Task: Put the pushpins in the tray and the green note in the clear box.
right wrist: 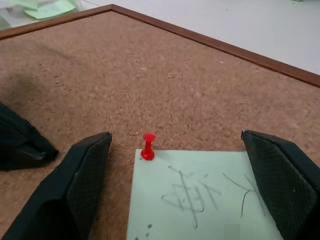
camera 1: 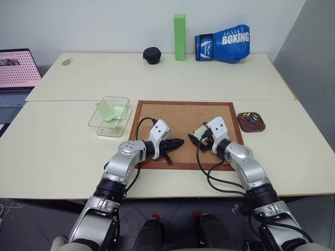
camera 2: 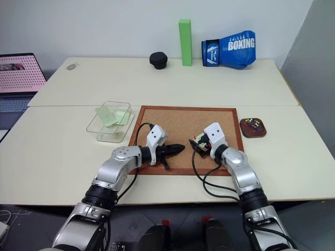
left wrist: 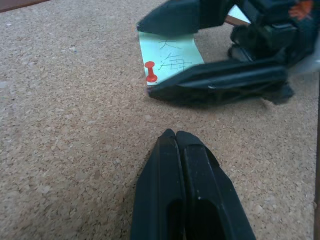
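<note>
Red pushpin on green note, wrist-close.

Cork board, boxing glove, green block, laptop.

Even, bright overhead light is falling across the pale worktop, casting only soft, short shadows beneath the arms. No strong glare is showing. In the wrist views the near black fingers are blurring slightly, while the cork board is staying fairly sharp, softening toward the far edge.
</note>
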`<action>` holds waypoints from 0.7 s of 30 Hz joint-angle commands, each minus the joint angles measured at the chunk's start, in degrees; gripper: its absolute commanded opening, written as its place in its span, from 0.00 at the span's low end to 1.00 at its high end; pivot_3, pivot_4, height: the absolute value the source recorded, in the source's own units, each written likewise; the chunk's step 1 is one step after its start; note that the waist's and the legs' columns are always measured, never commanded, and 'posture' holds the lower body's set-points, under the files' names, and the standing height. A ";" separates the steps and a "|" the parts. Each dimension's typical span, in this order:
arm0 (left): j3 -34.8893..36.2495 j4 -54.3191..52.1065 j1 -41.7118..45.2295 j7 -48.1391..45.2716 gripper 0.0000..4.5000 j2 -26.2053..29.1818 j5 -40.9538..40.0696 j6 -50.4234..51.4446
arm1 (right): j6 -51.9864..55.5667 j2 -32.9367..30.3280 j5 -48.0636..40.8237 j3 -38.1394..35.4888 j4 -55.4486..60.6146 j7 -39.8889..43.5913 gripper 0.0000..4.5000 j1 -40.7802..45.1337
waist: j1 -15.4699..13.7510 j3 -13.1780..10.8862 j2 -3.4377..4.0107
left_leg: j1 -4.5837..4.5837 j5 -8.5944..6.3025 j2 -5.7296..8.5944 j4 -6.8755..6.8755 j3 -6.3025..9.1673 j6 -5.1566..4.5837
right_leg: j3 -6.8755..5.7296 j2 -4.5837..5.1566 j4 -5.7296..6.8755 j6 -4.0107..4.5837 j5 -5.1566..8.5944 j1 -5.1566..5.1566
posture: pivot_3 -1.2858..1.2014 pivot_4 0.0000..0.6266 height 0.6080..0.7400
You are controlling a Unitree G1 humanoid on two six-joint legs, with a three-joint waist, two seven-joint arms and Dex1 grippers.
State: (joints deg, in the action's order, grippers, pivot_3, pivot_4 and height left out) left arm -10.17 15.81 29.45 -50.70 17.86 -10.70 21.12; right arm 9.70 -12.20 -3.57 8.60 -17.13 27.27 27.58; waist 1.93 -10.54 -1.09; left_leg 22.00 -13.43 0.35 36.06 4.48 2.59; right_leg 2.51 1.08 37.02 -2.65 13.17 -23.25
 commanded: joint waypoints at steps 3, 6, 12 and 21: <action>-0.74 -0.70 -2.08 0.21 0.00 0.42 0.50 1.14 | -2.54 1.10 0.63 0.57 -2.99 1.33 0.98 2.57 | 0.02 0.00 0.00 | 0.00 0.00 0.00 -0.01 0.00 0.00 | 0.00 0.00 0.00 0.00 0.00 0.00 | 0.52 0.24 1.00; -0.66 -0.81 -2.14 0.29 0.00 0.27 0.53 1.26 | -3.26 1.53 0.66 1.01 -3.85 2.30 0.98 2.95 | 0.05 0.00 0.00 | -0.01 0.00 -0.01 -0.01 0.00 0.00 | 0.00 0.00 0.01 0.00 0.00 0.00 | 0.52 0.24 1.00; -0.46 -1.20 -2.42 0.38 0.00 0.41 0.53 1.28 | -3.52 1.71 -0.16 1.05 -3.74 4.56 0.73 3.02 | 0.08 0.00 0.00 | -0.02 0.00 -0.01 -0.01 0.00 0.00 | 0.01 0.00 0.02 0.00 0.00 0.00 | 0.52 0.24 1.00; -0.74 -2.03 -3.16 0.76 0.00 0.12 0.52 1.42 | -2.26 1.61 -0.38 0.99 -2.11 6.34 0.32 2.08 | 0.09 0.00 0.00 | -0.02 0.00 -0.01 -0.01 0.00 0.00 | 0.01 -0.01 0.02 0.00 0.00 0.00 | 0.52 0.24 1.00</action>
State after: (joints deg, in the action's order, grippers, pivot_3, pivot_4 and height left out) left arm -9.63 13.74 27.68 -49.85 17.92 -10.67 21.25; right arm 7.06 -10.83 -3.50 9.35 -21.35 32.64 29.97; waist 2.02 -10.54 -1.09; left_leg 21.98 -13.43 0.34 36.05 4.48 2.59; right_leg 2.51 1.08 37.03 -2.64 13.17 -23.25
